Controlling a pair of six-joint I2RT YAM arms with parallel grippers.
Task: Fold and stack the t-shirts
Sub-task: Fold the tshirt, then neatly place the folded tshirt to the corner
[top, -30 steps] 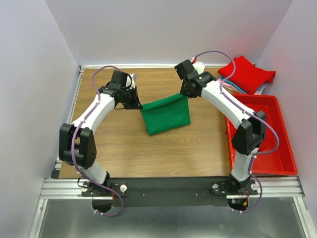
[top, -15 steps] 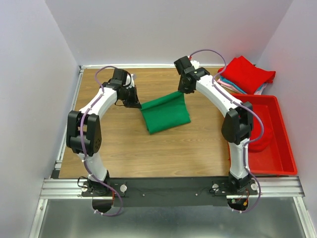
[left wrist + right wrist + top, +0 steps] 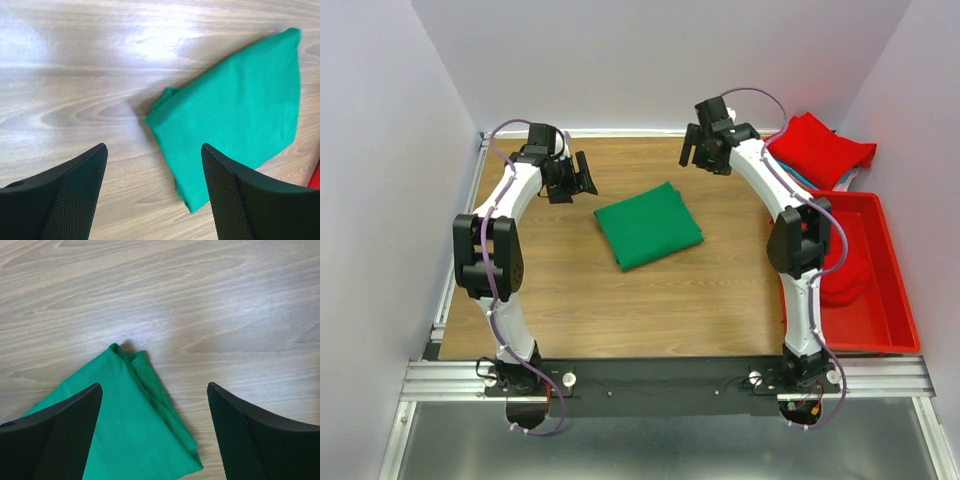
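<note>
Since the green shirt (image 3: 648, 225) lies folded flat, I judge your next move is the carry to the stack (image 3: 817, 155). Nearest you, on the right, sits the bin (image 3: 895, 300) with a red cloth (image 3: 845, 280) in it; whether that is a shirt I cannot tell. Mid-table lies the green shirt, its slightly longer side running left to right with the right end tipped away from you. Beyond it the left gripper (image 3: 578, 182) hovers off its far-left corner and the right gripper (image 3: 703, 157) off its far-right corner. Both have jaws spread wide and hold nothing, so the shirt lies between them on their near side. Farthest off, in the far-right corner, the stack shows a red shirt (image 3: 820, 145) on top. Your right arm is nearer both.
</note>
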